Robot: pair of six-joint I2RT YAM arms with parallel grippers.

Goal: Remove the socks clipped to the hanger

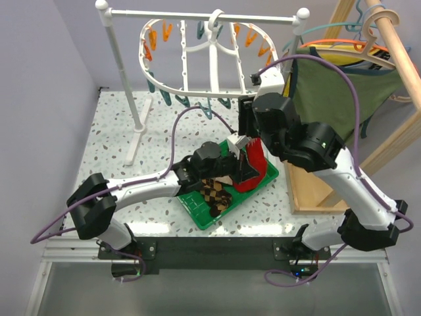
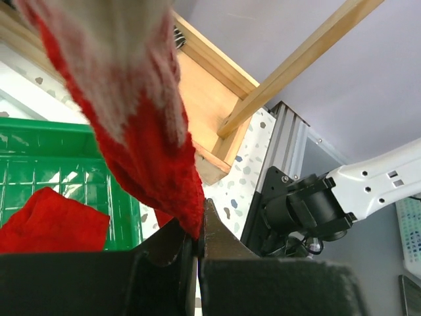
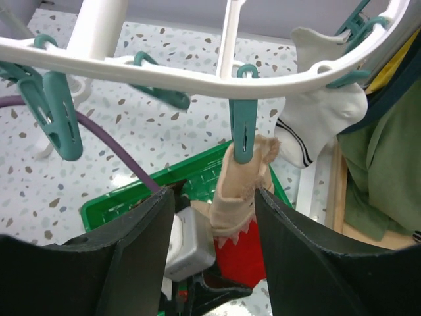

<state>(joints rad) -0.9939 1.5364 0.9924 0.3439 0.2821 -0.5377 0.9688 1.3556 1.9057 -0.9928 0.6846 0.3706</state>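
The white oval hanger (image 1: 197, 59) hangs from a white rail, with orange and teal clothespins. In the right wrist view a teal clothespin (image 3: 242, 131) on its frame (image 3: 197, 66) holds a red sock by its tan cuff (image 3: 240, 187). A white sock (image 3: 322, 118) is clipped beside it. My right gripper (image 3: 214, 192) is open, with one jaw on each side of the tan cuff. My left gripper (image 2: 197, 234) is shut on the red toe of that same sock (image 2: 148, 151), below the hanger. From above the sock (image 1: 253, 168) hangs over the green tray (image 1: 197, 210).
The green tray holds checkered socks (image 1: 217, 194) and another red sock (image 2: 52, 220). A wooden stand (image 1: 316, 191) with an olive-green top (image 1: 335, 92) on hangers is at the right. The white rail stand's post (image 1: 135, 125) is at the left.
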